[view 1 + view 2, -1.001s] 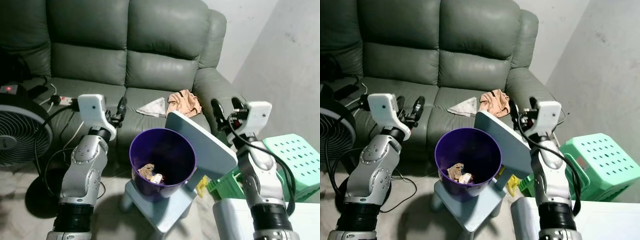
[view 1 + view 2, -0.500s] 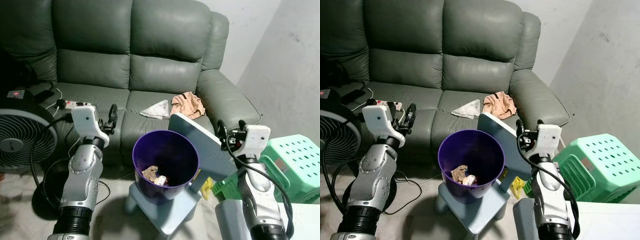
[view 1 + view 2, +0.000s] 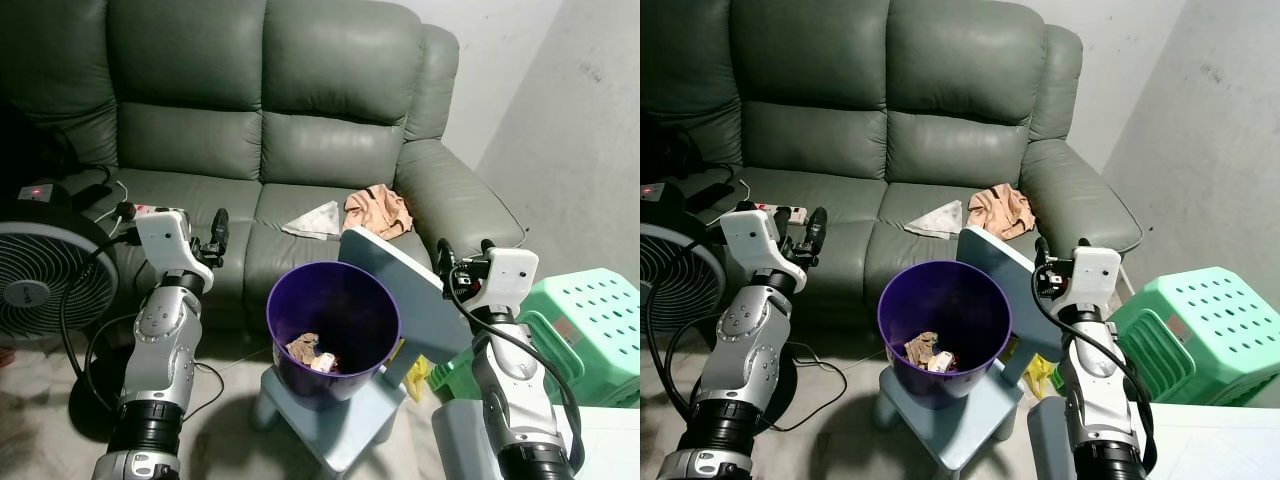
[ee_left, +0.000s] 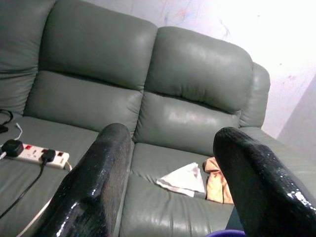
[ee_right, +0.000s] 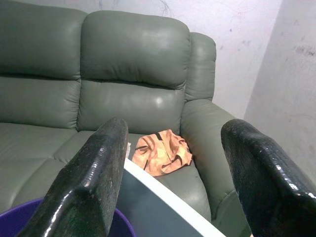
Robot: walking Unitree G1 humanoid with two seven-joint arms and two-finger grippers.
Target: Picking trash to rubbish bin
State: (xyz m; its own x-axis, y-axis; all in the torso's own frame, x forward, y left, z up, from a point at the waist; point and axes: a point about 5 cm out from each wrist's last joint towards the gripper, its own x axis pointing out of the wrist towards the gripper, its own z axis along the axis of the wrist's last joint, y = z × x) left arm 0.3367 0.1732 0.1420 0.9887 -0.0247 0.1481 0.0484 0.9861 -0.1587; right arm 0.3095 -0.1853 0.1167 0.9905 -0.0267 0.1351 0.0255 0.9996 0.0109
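A purple rubbish bin point(image 3: 332, 318) stands on a small light-blue chair point(image 3: 335, 425) in front of the grey sofa point(image 3: 300, 120). A few scraps of trash point(image 3: 310, 351) lie at the bin's bottom. On the sofa seat behind it lie a white crumpled tissue point(image 3: 313, 218) and a peach-coloured crumpled piece point(image 3: 377, 210). My left gripper point(image 4: 170, 133) hovers left of the bin, open and empty, pointing at the sofa. My right gripper point(image 5: 177, 126) hovers right of the bin by the chair back point(image 3: 405, 295), also open and empty.
A floor fan point(image 3: 45, 285) stands at the left, with cables on the floor beside it. A power strip point(image 3: 145, 210) lies on the left sofa seat. A green plastic stool point(image 3: 590, 320) and a white surface point(image 3: 600, 440) sit at the right, near the wall.
The camera has shifted a little. Both arms have come down and back slightly. Both grippers stay open and empty; the trash on the sofa has not moved.
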